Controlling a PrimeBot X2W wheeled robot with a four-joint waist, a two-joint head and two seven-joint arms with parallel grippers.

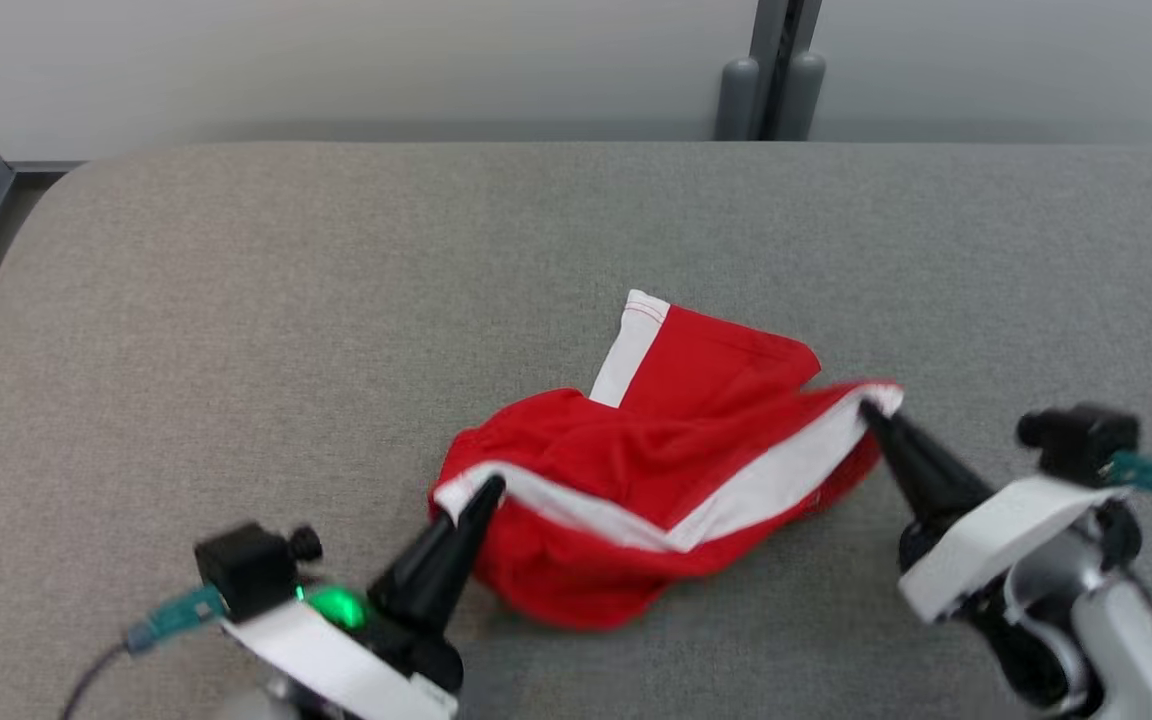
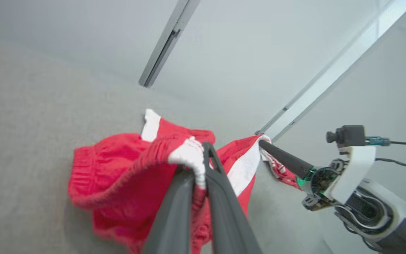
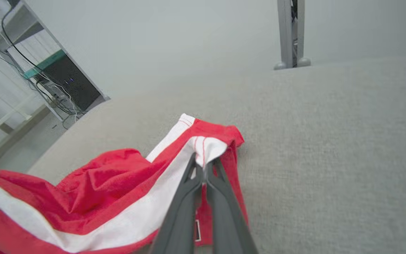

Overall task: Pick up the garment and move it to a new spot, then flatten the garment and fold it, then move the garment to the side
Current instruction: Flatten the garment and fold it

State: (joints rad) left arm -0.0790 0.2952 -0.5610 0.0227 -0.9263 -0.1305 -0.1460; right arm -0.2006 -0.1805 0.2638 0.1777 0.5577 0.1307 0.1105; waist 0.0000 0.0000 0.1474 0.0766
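Both clamped on the garment (image 1: pixel 656 470). The left claw (image 1: pixel 484 495) pinches the white waistband end, and the right claw (image 1: pixel 874 410) pinches the hem corner of the white stripe. The shorts hang slack between the two claws, with the bunched red middle sagging onto the table (image 1: pixel 336 300) below them. Looks like the flatten step. I'd spread the claws evenly until the stripe goes taut, then lower both together. Risk: the thin pinches could slip under tension.

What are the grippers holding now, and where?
Both hold the red shorts: the left gripper pinches the white side stripe at the waistband, the right gripper pinches it at a leg hem.
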